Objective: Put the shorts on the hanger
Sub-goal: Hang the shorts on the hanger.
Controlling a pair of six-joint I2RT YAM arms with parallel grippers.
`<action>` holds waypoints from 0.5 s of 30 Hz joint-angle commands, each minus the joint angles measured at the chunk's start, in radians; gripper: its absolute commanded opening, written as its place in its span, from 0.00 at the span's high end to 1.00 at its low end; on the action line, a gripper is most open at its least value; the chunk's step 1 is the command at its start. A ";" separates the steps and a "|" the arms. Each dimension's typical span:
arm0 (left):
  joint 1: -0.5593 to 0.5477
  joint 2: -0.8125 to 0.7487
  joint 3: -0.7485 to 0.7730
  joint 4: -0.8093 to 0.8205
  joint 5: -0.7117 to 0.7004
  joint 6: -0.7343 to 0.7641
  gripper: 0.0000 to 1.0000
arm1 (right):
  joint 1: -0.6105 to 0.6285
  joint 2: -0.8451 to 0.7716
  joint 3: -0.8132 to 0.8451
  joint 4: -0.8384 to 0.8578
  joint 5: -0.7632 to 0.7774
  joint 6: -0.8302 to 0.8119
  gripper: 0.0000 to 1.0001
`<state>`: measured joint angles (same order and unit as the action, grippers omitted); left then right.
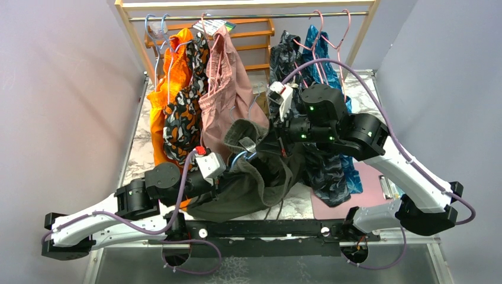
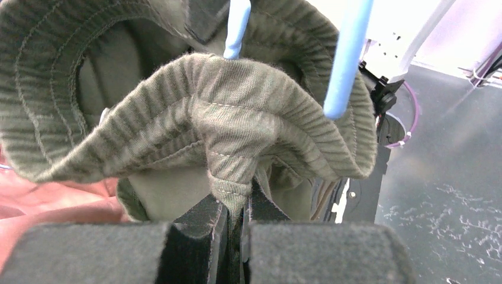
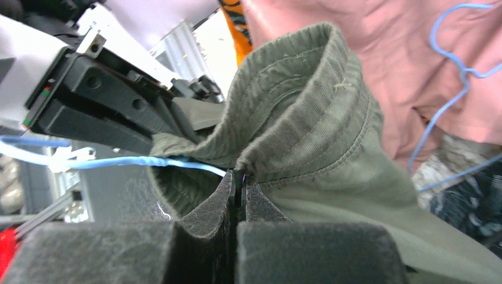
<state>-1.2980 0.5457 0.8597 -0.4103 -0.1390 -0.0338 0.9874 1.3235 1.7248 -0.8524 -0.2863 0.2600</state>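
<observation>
**Both grippers pinch the olive shorts, blue hanger at the waistband**

The shorts [image 1: 248,184] hang bunched between the two arms, above the near middle of the table [image 1: 137,151] and in front of the clothes rail [image 1: 254,17]. Their waistband is pulled up and open, and the legs sag toward the arms' bases.

The left gripper [image 2: 235,208] is closed down narrow on a fold of the ribbed waistband, with cloth squeezed between its dark pads [image 2: 201,222]. The right gripper [image 3: 240,184] is clamped tight on the waistband seam from the other side, its jaws meeting with only the fabric edge between them.

The hanger [image 2: 350,53] is right at the shorts. From the left wrist, two pale-blue bars come down from above. One drops behind the waistband fold, and the other lies in front of the rim on the right. From the right wrist, a thin blue wire runs in from the left and disappears into the waistband opening just beside the fingertips. I cannot tell how far in it goes.

Behind the shorts, on the rail, hang pink shorts [image 1: 228,94], a leaf-print pair [image 1: 186,115] and an orange garment [image 1: 161,103]. Dark and blue clothes [image 1: 324,168] hang behind the right arm on pink hangers [image 1: 335,36]. Another blue hanger [image 3: 457,71] lies against the pink cloth.
</observation>
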 commanded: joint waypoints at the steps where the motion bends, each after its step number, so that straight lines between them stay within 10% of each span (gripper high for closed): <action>1: -0.009 0.017 0.079 -0.089 0.159 0.023 1.00 | -0.004 -0.025 0.068 0.033 0.235 -0.050 0.99; 15: -0.009 -0.084 -0.032 0.041 0.049 0.012 1.00 | -0.003 -0.034 -0.032 0.039 -0.213 -0.082 0.79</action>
<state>-1.2980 0.5171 0.8650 -0.4797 -0.0723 -0.0299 0.9859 1.3315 1.7279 -0.8772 -0.3267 0.2016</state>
